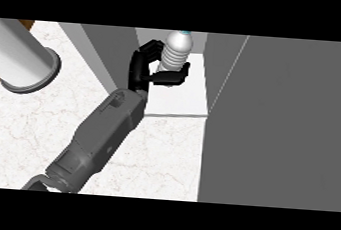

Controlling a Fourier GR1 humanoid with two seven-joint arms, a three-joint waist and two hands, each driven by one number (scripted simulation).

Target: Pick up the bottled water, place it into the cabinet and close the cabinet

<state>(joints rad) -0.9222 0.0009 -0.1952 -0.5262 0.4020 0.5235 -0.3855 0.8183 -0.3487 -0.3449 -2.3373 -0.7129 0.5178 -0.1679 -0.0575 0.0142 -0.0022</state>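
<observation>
You see one forearm (97, 139) of the robot, a long grey body with boxy, flat panels and darker grey shading along its side. Near the hand, the forearm has a small recessed slot in its upper face. The hand (141, 70) itself is black all over, with slim fingers (148, 48) and a thick thumb (168, 78).

No readable text, label, brand, number or sign appears anywhere; the bottled water (176, 50), at about twelve o'clock in the view, shows no legible label.
</observation>
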